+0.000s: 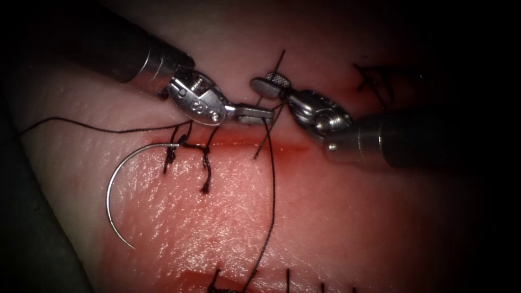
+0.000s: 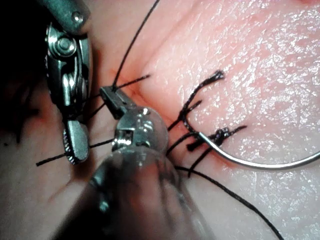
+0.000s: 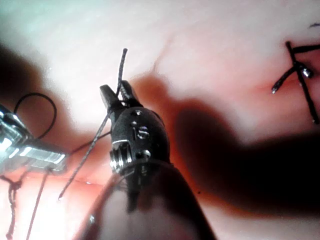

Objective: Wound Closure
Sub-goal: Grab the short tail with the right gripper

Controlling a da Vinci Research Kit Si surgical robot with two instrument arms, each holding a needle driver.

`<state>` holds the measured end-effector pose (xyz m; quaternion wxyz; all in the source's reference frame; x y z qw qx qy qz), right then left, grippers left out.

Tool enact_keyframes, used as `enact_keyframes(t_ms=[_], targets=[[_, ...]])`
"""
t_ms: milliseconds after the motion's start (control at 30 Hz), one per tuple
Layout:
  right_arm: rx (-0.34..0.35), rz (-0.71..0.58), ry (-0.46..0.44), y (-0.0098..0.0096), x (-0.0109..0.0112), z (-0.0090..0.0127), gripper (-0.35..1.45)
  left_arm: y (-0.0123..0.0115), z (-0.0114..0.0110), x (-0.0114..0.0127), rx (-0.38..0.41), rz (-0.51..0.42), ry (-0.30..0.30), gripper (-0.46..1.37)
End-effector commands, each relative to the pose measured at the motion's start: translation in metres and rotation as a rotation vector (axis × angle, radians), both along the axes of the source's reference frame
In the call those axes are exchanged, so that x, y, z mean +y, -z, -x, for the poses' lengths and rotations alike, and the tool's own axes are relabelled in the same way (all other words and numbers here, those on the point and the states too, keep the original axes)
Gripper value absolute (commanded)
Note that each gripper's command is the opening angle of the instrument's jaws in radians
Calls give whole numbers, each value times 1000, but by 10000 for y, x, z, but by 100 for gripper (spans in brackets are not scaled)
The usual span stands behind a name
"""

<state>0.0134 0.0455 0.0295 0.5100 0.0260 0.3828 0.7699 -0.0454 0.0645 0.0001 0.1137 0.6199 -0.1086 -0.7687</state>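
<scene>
Currently catalogued: two tools, one needle, one long thread, one cut in the tissue (image 1: 336, 217). The left tool (image 1: 255, 113) comes in from the far left; its jaws are closed flat on the thread (image 1: 273, 179) just above the cut (image 1: 239, 144), and that strand drops from the jaws toward the near edge. The right tool (image 1: 271, 84) comes in from the right, its two jaws parted, with a short strand crossing between them; whether they pinch it cannot be told. The needle (image 1: 111, 190), held by neither tool, lies on the tissue at the left, its blunt end at the cut beside the leftmost knot and its point toward the near side; none of its curve looks buried. Knotted stitches on the cut at the left: two (image 1: 187, 146), each with short cut ends. A third knot with cut ends (image 1: 374, 81) sits at the far right, dim. Red fluid (image 1: 293, 149) lines the cut. Further dark thread ends at the near edge are cut off by the frame. From the needle's blunt end, thread also runs off to the left, where it is lost in shadow.
</scene>
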Motion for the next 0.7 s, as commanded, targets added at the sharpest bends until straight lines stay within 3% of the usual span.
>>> enact_keyframes(t_ms=[33, 333, 700], targets=[[11, 11, 11, 6, 1, -3, -35, -1, 1, -1, 3, 0, -2, -35], [45, 31, 12, 32, -3, -24, -35, -1, -1, -3, 5, 1, -5, -35], [53, 33, 18, 36, -4, -22, -35, 1, -1, -5, 6, 1, -5, -35]])
